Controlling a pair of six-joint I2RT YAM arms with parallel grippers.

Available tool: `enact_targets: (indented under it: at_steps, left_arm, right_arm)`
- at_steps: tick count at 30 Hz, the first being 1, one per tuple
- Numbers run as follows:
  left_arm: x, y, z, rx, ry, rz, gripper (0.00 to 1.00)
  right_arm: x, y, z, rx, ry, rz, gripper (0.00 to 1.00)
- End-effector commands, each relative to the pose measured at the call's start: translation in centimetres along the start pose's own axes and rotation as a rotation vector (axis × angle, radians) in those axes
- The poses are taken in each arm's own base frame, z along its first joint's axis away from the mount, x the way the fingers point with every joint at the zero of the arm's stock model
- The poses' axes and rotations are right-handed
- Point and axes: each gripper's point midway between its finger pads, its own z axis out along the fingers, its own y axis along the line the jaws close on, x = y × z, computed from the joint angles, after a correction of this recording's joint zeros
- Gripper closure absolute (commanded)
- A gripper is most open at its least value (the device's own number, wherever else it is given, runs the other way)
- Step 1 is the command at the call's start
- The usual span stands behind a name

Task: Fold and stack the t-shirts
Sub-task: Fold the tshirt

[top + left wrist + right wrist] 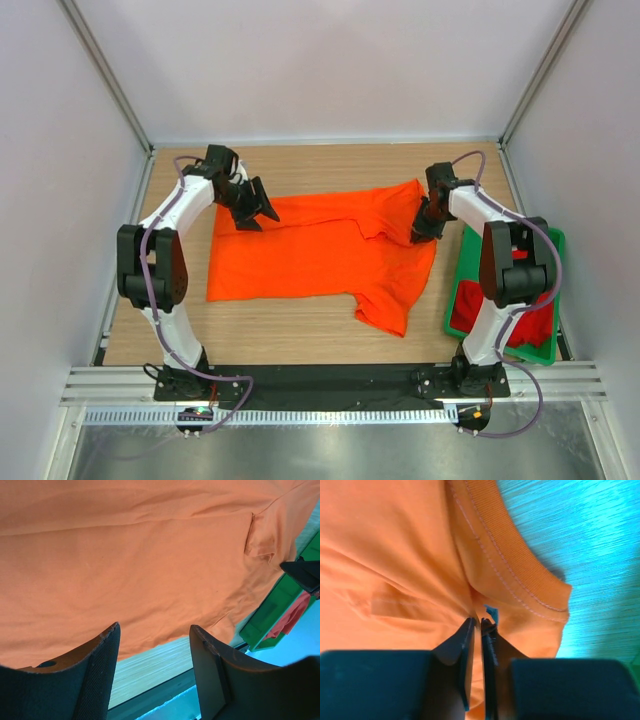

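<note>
The large, bright orange cotton t-shirt [310, 255] lies sideways across the middle of the wooden table [290, 345]. Its hem is to the left and its ribbed collar to the right, and it is mostly flat with soft creases, one short sleeve pointing at the near edge. The right gripper [479, 625] has its fingers pinched tight on a fold of orange cloth just beside the collar, while the left gripper [155, 645] hovers at the shirt's far left corner, fingers spread wide with nothing between them. A deep red t-shirt [466, 305] sits crumpled in the green plastic tray [554, 262] at the table's right edge.
</note>
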Motion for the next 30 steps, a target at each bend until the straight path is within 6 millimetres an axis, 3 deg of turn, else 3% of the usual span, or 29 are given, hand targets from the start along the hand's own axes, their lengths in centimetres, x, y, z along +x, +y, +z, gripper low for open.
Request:
enact_targets:
  at_steps: [1, 7, 10, 12, 14, 15, 17, 18, 21, 25, 30]
  left_arm:
    - [-0.3, -1.6, -1.6, 0.048, -0.030, 0.035, 0.41]
    - [0.0, -1.2, -1.9, 0.025, -0.031, 0.043, 0.41]
    - [0.1, -1.1, -1.8, 0.022, -0.028, 0.043, 0.41]
    - [0.1, -1.1, -1.8, 0.023, -0.026, 0.039, 0.41]
    - [0.0, -1.2, -1.8, 0.028, -0.029, 0.042, 0.41]
    - [0.0, -1.2, -1.8, 0.027, -0.030, 0.042, 0.41]
    - [0.0, -1.2, -1.8, 0.029, -0.031, 0.042, 0.41]
    - [0.0, -1.3, -1.8, 0.033, -0.031, 0.041, 0.41]
    - [0.1, -1.4, -2.0, 0.035, -0.035, 0.040, 0.41]
    - [0.2, -1.3, -2.2, 0.033, -0.040, 0.043, 0.41]
    - [0.7, -0.9, -2.2, 0.026, -0.033, 0.043, 0.41]
  right_arm:
    - [-0.4, -0.9, -0.3, 0.043, -0.012, -0.057, 0.81]
    - [-3.0, -0.6, -2.3, 0.075, -0.084, -0.122, 0.76]
    - [-3.4, 1.0, -2.8, 0.031, -0.101, -0.168, 0.76]
    - [-3.4, 3.4, -2.8, -0.019, -0.105, -0.201, 0.77]
    - [-2.5, 5.3, -1.9, -0.040, -0.068, -0.235, 0.77]
    - [-2.3, 7.5, -2.1, -0.071, -0.073, -0.279, 0.77]
    - [-1.8, 9.1, -1.3, -0.078, -0.052, -0.312, 0.77]
    - [-1.7, 10.8, -1.6, -0.115, -0.057, -0.331, 0.78]
    - [-1.0, 12.8, -0.5, -0.167, -0.009, -0.335, 0.80]
    - [0.4, 14.2, 1.0, -0.201, 0.046, -0.389, 0.78]
    - [1.4, 14.4, 2.2, -0.187, 0.078, -0.426, 0.75]
